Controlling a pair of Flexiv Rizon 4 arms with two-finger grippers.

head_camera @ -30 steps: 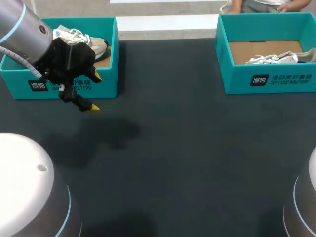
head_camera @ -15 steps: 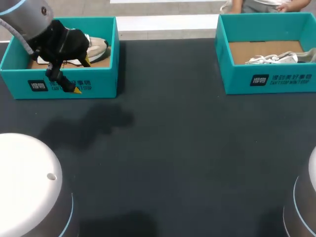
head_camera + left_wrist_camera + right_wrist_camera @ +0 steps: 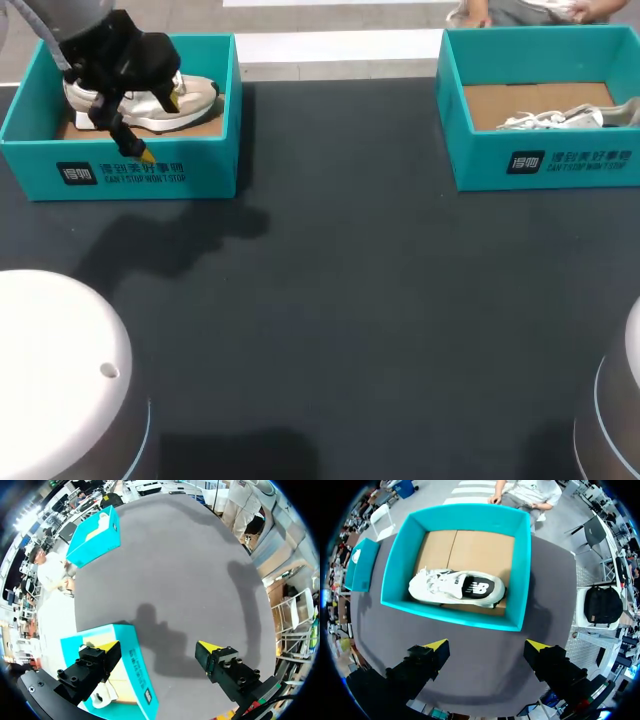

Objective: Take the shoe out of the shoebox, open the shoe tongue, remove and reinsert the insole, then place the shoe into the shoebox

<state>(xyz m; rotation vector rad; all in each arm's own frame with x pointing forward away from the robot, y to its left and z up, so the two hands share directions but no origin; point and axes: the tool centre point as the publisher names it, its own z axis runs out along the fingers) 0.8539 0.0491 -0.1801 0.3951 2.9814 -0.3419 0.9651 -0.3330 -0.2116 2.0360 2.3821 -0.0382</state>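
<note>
left arm base: a white round base (image 3: 60, 380) stands at the near left corner of the table.
right arm base: a second white round base (image 3: 615, 400) stands at the near right corner, and only its edge shows.
table: the dark table (image 3: 350, 300) carries two boxes at its far side, well apart, one left and one right.
left gripper: the left gripper (image 3: 160, 127) hangs over the front part of the left shoebox. its two fingers are spread wide and nothing is between them. in the left wrist view one yellow tip is above the inside of the box and the other is above the table, just outside the front wall.
left shoebox: the left shoebox (image 3: 200, 172) is teal, without lid, with a brown cardboard floor.
left shoe: the left shoe (image 3: 195, 95), white and beige, stands on its sole inside the left shoebox, with the toe toward the right wall of the box. its middle part is hidden behind the left gripper.
right gripper: the right gripper (image 3: 487, 645) is above the table just in front of the right shoebox. its fingers are wide apart and hold nothing.
right shoebox: the right shoebox (image 3: 450, 615) is also teal and open, ahead of the right gripper.
right shoe: the right shoe (image 3: 455, 587), white with loose laces, lies inside the right shoebox, close to the front wall. its dark insole shows through the opening.
</note>
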